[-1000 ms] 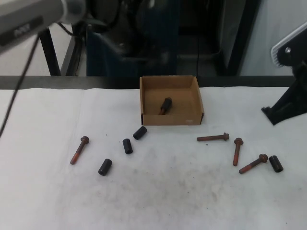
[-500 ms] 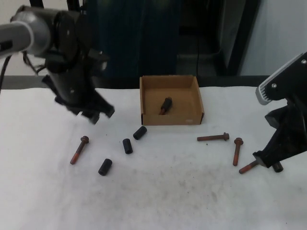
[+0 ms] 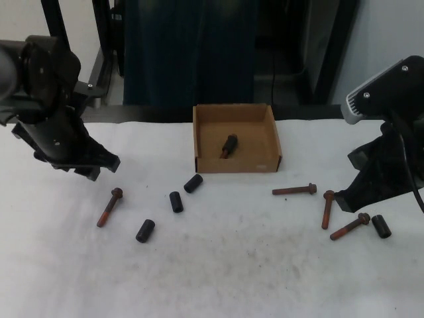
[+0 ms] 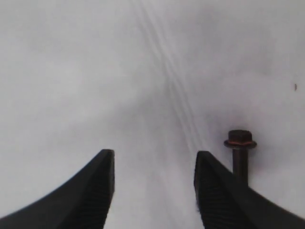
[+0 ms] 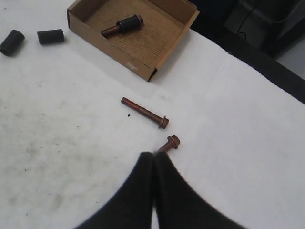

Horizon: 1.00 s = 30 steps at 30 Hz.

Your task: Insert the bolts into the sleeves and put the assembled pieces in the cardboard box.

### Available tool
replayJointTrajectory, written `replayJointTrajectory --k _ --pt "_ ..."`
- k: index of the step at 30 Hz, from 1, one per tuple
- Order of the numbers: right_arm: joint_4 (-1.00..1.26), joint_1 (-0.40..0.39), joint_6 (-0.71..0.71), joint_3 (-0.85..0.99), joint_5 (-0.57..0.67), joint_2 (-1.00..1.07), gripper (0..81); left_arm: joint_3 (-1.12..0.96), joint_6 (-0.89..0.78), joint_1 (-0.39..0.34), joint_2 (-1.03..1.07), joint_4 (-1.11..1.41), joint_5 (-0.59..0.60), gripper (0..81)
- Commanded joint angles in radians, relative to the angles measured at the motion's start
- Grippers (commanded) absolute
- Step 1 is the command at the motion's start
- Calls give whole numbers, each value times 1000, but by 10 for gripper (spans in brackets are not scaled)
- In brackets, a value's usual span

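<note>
Nearest lay loose sleeves (image 3: 145,230) and bolts (image 3: 327,209) on the white cloth (image 3: 232,265). The left gripper (image 4: 155,154) hung spread beside a rusty bolt (image 4: 239,155); the right gripper (image 5: 154,155) was pressed together, empty. Farther back, the cardboard box (image 3: 235,163) held one assembled piece (image 3: 228,146), a bolt in its sleeve.

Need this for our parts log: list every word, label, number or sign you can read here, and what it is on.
None: there is no readable text here.
The cardboard box has plain walls, and the bolts and sleeves show no legible marks.
</note>
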State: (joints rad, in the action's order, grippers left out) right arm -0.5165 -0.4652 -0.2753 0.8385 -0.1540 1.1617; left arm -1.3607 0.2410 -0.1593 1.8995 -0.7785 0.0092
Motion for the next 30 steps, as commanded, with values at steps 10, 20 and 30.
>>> replayJointTrajectory --k 10,20,30 --pt "14 7 22 10 40 2 6 8 -59 -16 0 -3 88 489" --pt "14 7 22 7 40 2 6 8 -46 -48 47 -12 90 489" --pt "37 7 22 7 40 2 6 53 -56 -63 69 -5 90 489"
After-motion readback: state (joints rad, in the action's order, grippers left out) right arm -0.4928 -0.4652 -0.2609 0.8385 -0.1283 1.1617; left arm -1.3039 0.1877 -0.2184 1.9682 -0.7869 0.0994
